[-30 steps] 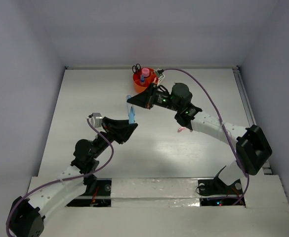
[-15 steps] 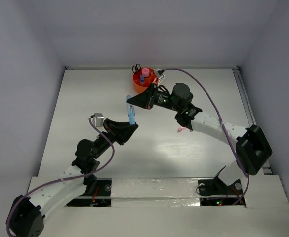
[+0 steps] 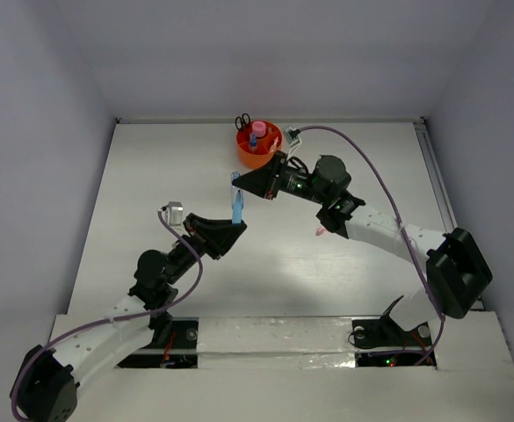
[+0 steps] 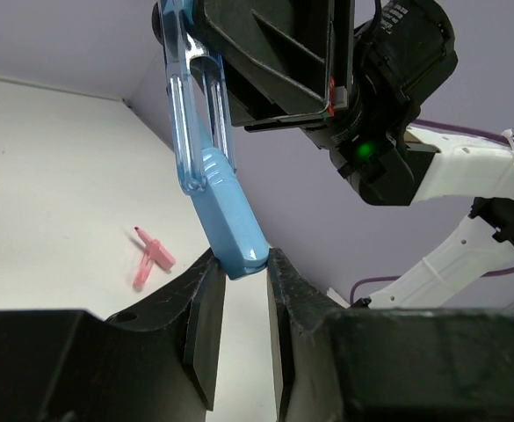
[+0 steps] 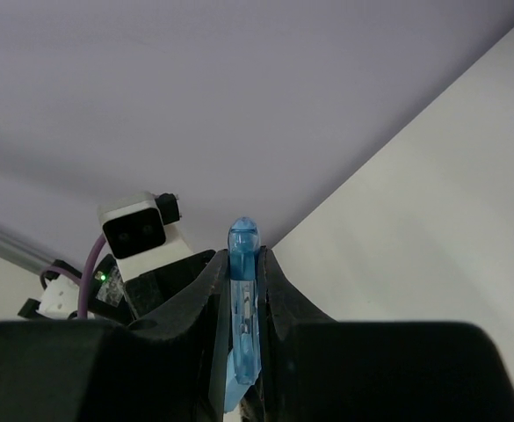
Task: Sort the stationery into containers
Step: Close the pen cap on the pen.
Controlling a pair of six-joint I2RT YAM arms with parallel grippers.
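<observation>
At the far edge of the white desk (image 3: pixel 151 176), a small round bright-orange plastic tub (image 3: pixel 255 160), with black-handled scissors (image 3: pixel 242 120) and a pink-capped glue bottle (image 3: pixel 253 135) standing upright inside; which compartments, impossible to tell. In front of the tub, raised above the desk, a translucent blue plastic pen (image 3: pixel 236 207) gripped at both ends: right pincer (image 5: pixel 242 264) clamped on the clear upper part, left pincer (image 4: pixel 242 259) clamped on the solid blue lower end. Small pink plastic piece (image 4: pixel 151 257) lying on the desk near the right arm, well apart from the tub.

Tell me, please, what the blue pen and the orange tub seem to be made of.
The blue pen looks plastic: see-through light-blue upper barrel, opaque glossy lower part with highlights. The orange tub is probably smooth moulded plastic, judging by its even bright colour, though it shows too small to be sure.
</observation>
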